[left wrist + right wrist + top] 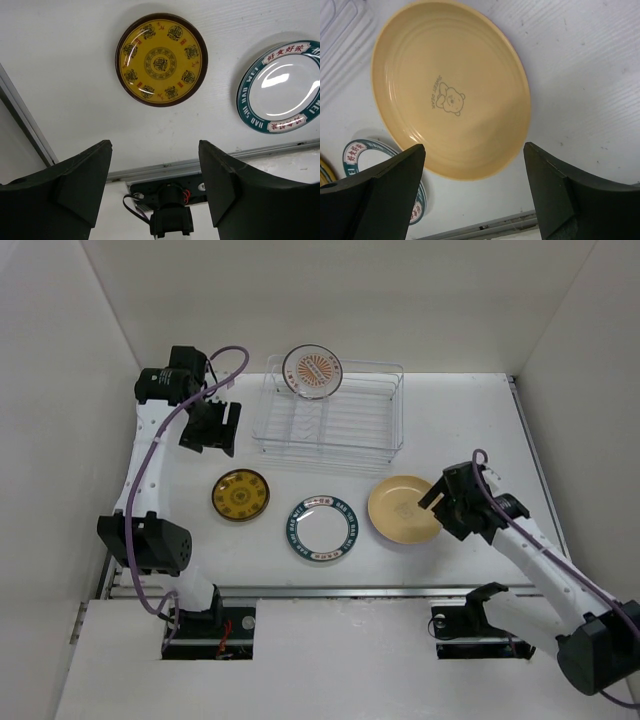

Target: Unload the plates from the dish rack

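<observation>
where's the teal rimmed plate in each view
top external: teal-rimmed plate centre, between gold-patterned plate and tan-yellow plate.
left wrist: plate at right edge, cropped.
right wrist: plate lower left, partly behind gripper.
shared landmark: metal rail, below the plate in every view.

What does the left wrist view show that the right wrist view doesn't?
Only the left wrist view shows the whole gold plate and the left claw, which is open. Only the right wrist view shows the tan plate and the right claw, also open. Both show the teal-rimmed plate lying on the white table.
</observation>
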You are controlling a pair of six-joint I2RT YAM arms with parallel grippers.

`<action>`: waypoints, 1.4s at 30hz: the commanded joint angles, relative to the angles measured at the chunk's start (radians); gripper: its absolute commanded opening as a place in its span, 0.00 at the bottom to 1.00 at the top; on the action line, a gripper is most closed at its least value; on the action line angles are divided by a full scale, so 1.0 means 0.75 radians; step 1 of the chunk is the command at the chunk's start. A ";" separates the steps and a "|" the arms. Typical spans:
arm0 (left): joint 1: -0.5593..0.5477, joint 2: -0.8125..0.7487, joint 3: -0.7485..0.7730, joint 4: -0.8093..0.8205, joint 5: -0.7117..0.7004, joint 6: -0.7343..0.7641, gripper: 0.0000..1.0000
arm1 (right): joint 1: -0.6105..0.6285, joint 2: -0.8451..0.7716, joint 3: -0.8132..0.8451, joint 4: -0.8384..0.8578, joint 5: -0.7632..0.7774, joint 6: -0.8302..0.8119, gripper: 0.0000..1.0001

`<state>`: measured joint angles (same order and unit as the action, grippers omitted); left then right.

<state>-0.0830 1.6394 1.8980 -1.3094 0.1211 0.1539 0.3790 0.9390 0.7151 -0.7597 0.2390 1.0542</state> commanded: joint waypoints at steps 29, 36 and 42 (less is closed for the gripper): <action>0.006 0.037 0.008 0.001 -0.176 0.087 0.69 | -0.014 0.501 0.469 0.152 -0.045 -0.366 0.70; 0.006 0.105 0.032 0.050 -0.247 0.102 0.69 | -0.002 0.674 1.026 0.413 -0.181 -0.973 0.88; 0.053 0.238 0.075 0.110 -0.362 -0.005 0.69 | -0.002 1.558 2.038 0.375 -0.396 -1.129 0.93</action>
<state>-0.0757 1.7763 1.9099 -1.2461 -0.0856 0.1902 0.3744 1.7931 1.9991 -0.4797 0.0673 0.3439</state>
